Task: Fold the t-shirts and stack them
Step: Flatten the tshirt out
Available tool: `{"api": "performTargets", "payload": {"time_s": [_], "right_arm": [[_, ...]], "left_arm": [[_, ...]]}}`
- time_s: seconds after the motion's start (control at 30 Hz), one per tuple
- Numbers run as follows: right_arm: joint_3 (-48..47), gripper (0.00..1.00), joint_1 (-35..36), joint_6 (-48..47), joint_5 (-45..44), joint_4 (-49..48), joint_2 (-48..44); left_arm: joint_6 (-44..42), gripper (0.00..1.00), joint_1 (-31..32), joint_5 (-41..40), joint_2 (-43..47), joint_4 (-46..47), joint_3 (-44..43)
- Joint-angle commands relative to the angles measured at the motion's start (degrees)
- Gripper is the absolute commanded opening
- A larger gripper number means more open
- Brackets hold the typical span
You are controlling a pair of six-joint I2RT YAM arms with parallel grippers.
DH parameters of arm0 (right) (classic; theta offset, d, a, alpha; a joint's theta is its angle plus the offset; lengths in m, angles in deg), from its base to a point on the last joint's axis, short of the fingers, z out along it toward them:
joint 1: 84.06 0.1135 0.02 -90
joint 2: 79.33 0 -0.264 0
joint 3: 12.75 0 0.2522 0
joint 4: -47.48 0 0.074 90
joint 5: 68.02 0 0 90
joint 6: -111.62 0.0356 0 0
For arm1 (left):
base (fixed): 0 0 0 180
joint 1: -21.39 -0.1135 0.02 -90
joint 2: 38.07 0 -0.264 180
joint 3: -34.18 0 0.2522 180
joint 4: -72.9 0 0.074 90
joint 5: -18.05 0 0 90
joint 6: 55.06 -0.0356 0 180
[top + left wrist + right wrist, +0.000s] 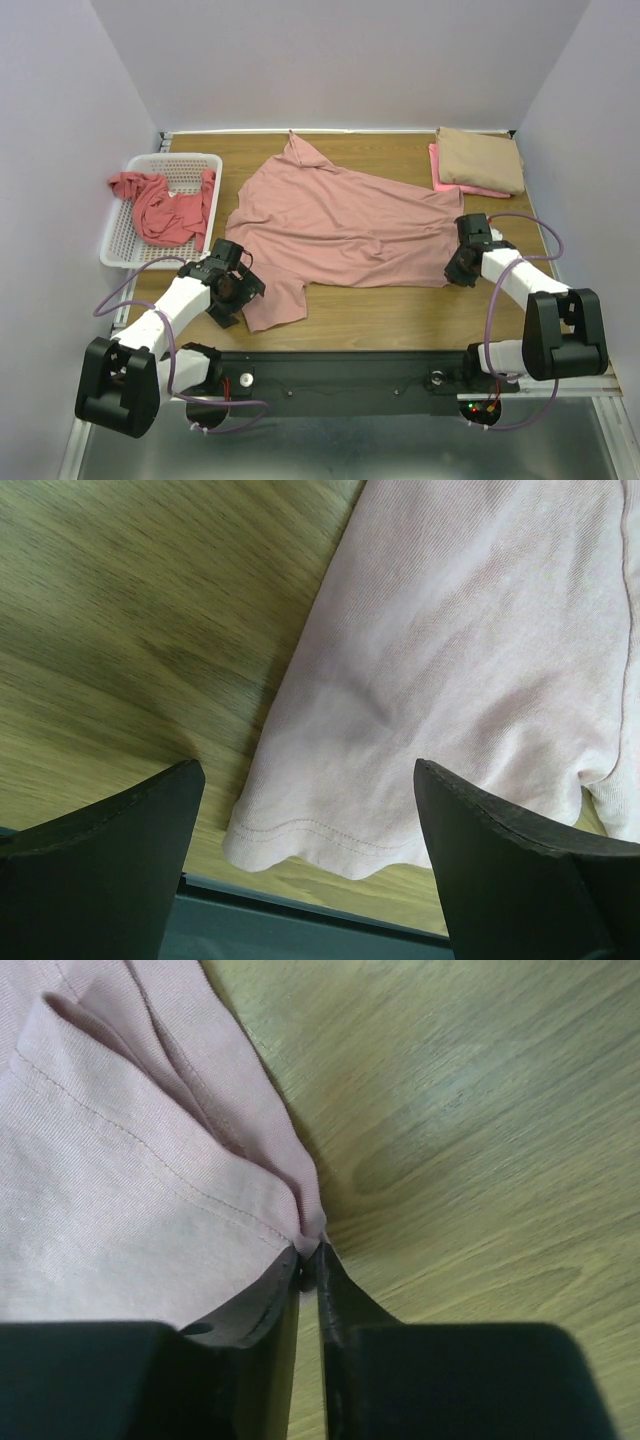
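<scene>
jaws: dark, at lower left and lower right, spread wide, gripping nothing | tee (460,660): pale pink, flat on table, fills the upper right | hem (300,838): stitched, lies between the jaws, right jaw overlaps the cloth | table (130,630): wood grain, bare at left | edge (300,915): dark strip along the bottom

I can read no text, label, brand or number anywhere: not on the shirts, not on the basket, not on the arms, not on the desk.
</scene>
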Motion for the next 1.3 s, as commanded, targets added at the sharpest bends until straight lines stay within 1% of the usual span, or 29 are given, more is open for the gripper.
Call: {"api": "performTargets", "payload": {"time_s": [0.0,0.07,0.1,0.23,0.27,0.4,0.47,0.5,0.53,0.63,0.73,0.9,0.93,1.0,1.03,1.23,1.27], "right_arm": [[0.63,0.13,-0.17,0.58,-0.67,-0.83,0.64],[0.28,0.11,-0.17,0.23,-0.67,-0.65,-1.29],[-0.16,0.08,-0.25,0.06,-0.58,-0.74,-2.69],[-1.04,0.03,-0.17,-0.12,0.64,-0.74,-4.46],[-1.31,0.01,-0.17,-0.12,0.99,-0.74,-4.64],[-2.62,0.01,-0.17,-0.56,1.7,-0.83,-3.5],[-3.24,0.0,-0.25,-1.26,1.7,-0.83,-2.88],[-3.24,0.01,-0.17,-1.61,1.61,-0.91,-2.62],[-3.33,0.01,-0.25,-1.79,1.61,-0.83,-2.62],[-2.98,0.01,-0.25,-2.58,1.44,-0.91,-3.32],[-2.72,0.01,-0.61,-3.02,1.52,-1.0,-3.58],[-2.89,0.01,-0.87,-3.64,2.49,-1.09,-2.71],[-2.98,0.01,-0.87,-3.64,2.67,-1.09,-2.53],[-3.24,0.01,-1.22,-3.81,3.11,-1.18,-2.18],[-3.76,0.01,-1.31,-3.99,3.02,-1.26,-2.09],[-4.73,0.01,-1.84,-4.43,4.34,-1.27,-0.77],[-4.74,0.0,-1.84,-4.43,4.51,-1.35,-0.69]], "left_arm": [[0.24,0.98,0.43,-1.16,0.52,-1.12,-1.32],[0.24,0.98,0.43,-1.33,0.61,-1.12,-1.49],[0.24,0.99,0.43,-1.42,0.61,-1.3,-1.58],[0.32,0.98,0.96,-1.25,0.61,-2.08,-2.46],[0.5,0.98,1.22,-1.25,0.78,-2.44,-2.55],[4.01,0.98,4.73,-1.69,1.14,-5.25,-3.77],[7.08,0.98,7.36,-2.82,-0.09,-8.75,-4.65],[8.49,0.98,9.9,-4.22,-0.44,-11.55,-5.35],[9.8,0.99,10.71,-4.67,-0.71,-12.62,-5.45],[13.24,0.99,11.86,-3.36,0.25,-11.68,-3.7],[16.58,0.98,12.47,-3.88,1.84,-12.28,-2.81],[20.62,0.98,13.96,-5.2,0.61,-13.51,-3.25],[21.41,0.97,14.23,-5.38,0.26,-13.69,-3.34],[21.68,0.9,14.76,-5.91,-0.79,-13.95,-3.86],[21.94,0.8,14.76,-6.17,-1.06,-13.95,-3.95],[24.32,0.55,15.9,-7.22,-0.62,-14.39,-4.13],[24.06,0.55,15.9,-7.22,-0.88,-14.48,-4.22]]}}
